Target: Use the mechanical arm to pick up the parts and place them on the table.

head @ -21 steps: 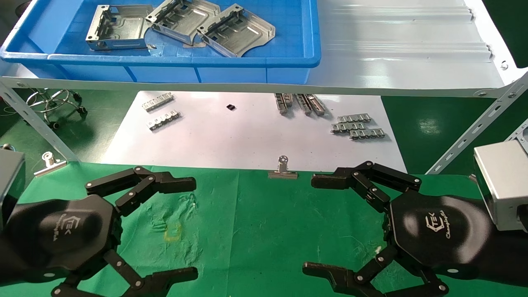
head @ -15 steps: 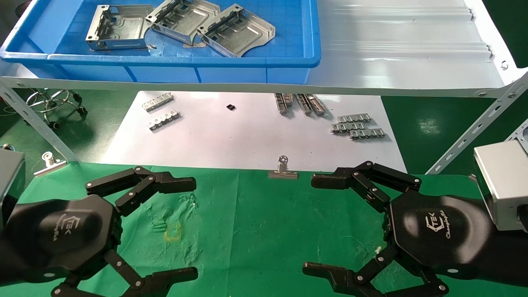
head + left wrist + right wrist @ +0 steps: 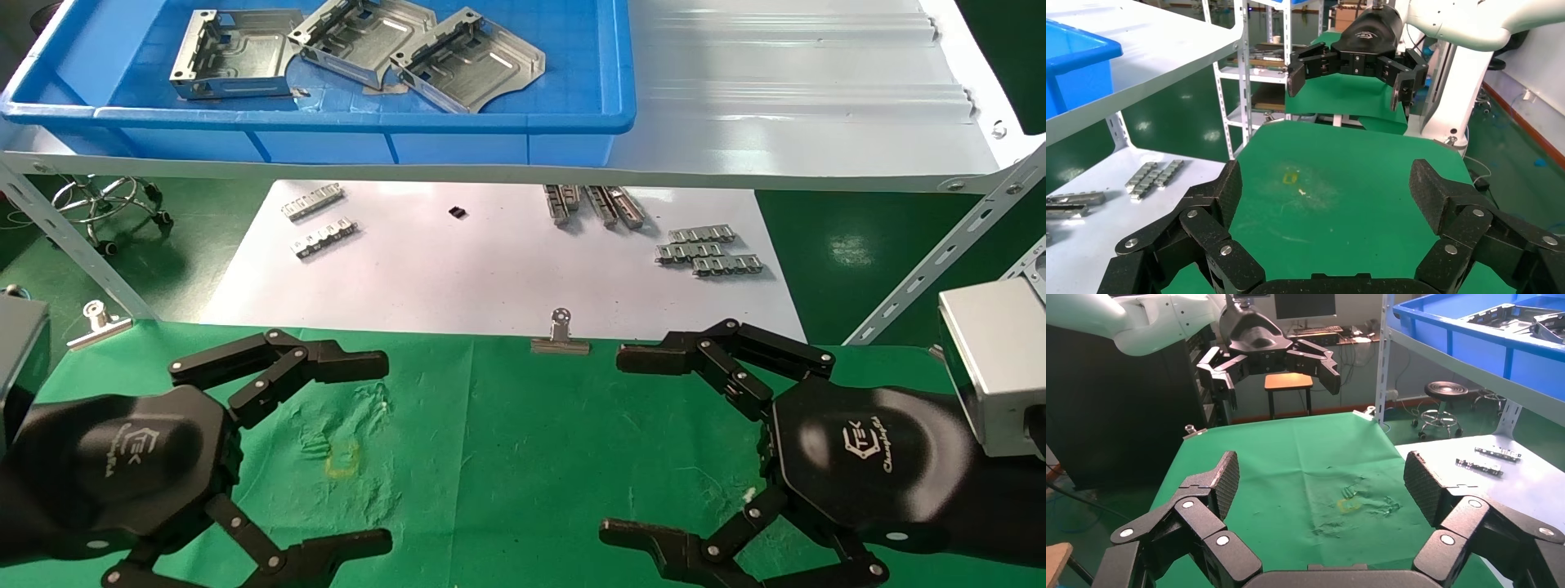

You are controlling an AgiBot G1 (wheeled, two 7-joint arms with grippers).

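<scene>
from the head view, three metal parts (image 3: pixel 359 53) lie in the blue bin (image 3: pixel 327 121) on the shelf, well apart from the green table (image 3: pixel 507 457) – none is moved yet. the left gripper (image 3: pixel 372 449) and right gripper (image 3: pixel 625 445) hover wide open and empty. in the left wrist view the left gripper (image 3: pixel 1327 187) holds nothing. in the right wrist view the right gripper (image 3: pixel 1321 478) is the same. the parts look stiff, light, slippery – better to pinch a folded edge.

Wrinkled green-clothed table (image 3: pixel 507 457), 2 silver binder clips (image 3: pixel 560 336) at its far edge
</scene>
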